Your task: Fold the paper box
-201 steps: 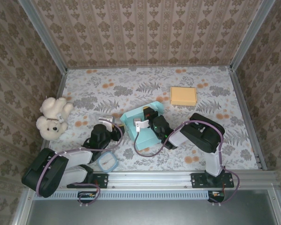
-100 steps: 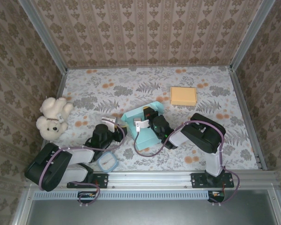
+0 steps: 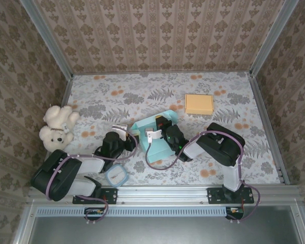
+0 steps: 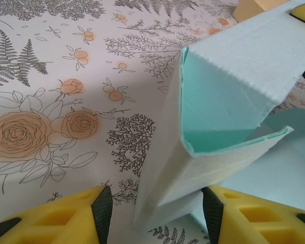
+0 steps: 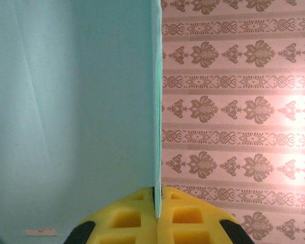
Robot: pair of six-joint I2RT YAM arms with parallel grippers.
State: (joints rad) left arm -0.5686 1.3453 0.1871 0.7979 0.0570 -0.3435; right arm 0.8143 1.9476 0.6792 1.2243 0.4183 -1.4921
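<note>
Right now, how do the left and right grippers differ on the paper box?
Left gripper is open; right gripper is shut. Left gripper straddles a folded flap of the paper box; right gripper pinches one thin panel of it. Both are at the same box.

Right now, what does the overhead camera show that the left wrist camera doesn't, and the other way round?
Overhead: the teddy bear at the left edge of the table, a small blue-rimmed square near the arm bases, and the patterned walls. Left wrist: a close look at its yellow fingers standing apart on either side of a raised, doubled-over flap. Both: the pale blue paper box on the flowered table.
</note>
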